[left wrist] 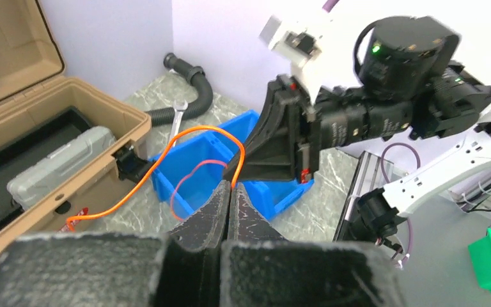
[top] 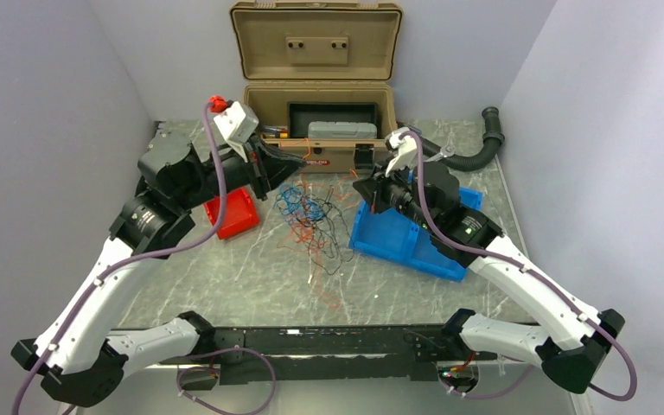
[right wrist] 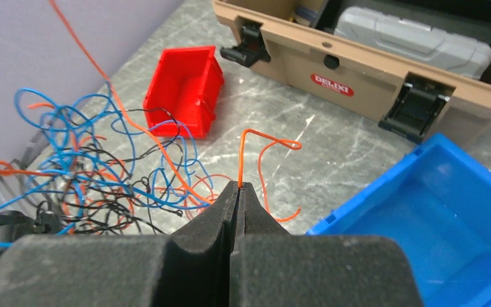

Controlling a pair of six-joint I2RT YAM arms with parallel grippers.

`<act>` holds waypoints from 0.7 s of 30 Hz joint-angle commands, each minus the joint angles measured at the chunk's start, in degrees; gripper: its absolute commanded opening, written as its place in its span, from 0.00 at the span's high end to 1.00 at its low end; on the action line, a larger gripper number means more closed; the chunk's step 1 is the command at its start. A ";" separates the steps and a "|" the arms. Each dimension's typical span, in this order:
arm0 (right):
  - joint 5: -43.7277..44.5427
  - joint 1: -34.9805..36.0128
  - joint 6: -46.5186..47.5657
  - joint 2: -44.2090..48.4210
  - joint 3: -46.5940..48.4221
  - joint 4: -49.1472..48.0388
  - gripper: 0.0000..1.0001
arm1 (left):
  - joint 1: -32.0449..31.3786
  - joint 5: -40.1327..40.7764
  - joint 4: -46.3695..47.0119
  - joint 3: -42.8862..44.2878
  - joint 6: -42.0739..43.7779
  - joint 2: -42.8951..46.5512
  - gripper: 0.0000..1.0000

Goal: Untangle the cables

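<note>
My left fingers [left wrist: 216, 208] and right fingers [right wrist: 220, 214] are pressed together, each clamped on an orange strand [right wrist: 241, 157], and the tangled cables [top: 311, 216] lie on the worktop [top: 225, 277] between both arms, left of my right fingers.

One overhead, two close wrist views

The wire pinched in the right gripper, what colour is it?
Orange. The wire shows best in the right wrist view, rising from the shut right gripper.

cables [top: 311, 216] — orange, blue, black | small bin [top: 235, 214] red | big bin [top: 393, 238] blue | case [top: 316, 39] tan | tabletop [top: 251, 285] — grey, white-veined
</note>
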State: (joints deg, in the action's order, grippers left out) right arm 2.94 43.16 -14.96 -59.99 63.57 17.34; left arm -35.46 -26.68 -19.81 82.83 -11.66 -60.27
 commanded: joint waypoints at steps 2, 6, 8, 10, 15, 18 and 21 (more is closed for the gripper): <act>-2.58 -0.11 0.32 1.56 0.95 -4.67 1.00 | -0.07 4.68 4.16 -11.68 -0.23 -1.48 1.00; -2.57 -0.09 0.31 1.12 0.87 -3.68 1.00 | 3.20 0.49 16.62 -28.77 -6.54 -5.68 1.00; -2.58 -0.09 0.57 1.10 1.46 -3.00 1.00 | 4.20 -0.46 10.31 -23.26 -4.88 -5.25 1.00; -2.58 -0.09 0.85 1.07 1.89 -2.91 1.00 | 2.50 5.62 1.92 -11.44 0.83 -2.74 1.00; -10.26 -0.06 1.72 1.89 2.37 -5.85 1.00 | 2.32 1.40 -7.01 7.25 1.82 -4.45 1.00; -16.05 -0.11 2.29 2.95 0.61 -10.08 1.00 | 2.32 -4.63 -3.76 3.02 -0.78 -5.78 1.00; -19.99 -0.09 2.28 3.40 -0.60 -13.48 1.00 | 2.24 -6.83 -1.07 0.63 -2.66 -5.94 1.00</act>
State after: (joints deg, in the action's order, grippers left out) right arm -9.04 43.16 -13.72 -58.72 63.44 12.12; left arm -32.93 -27.51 -19.77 88.23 -11.88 -62.02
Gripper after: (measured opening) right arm 0.008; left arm 0.010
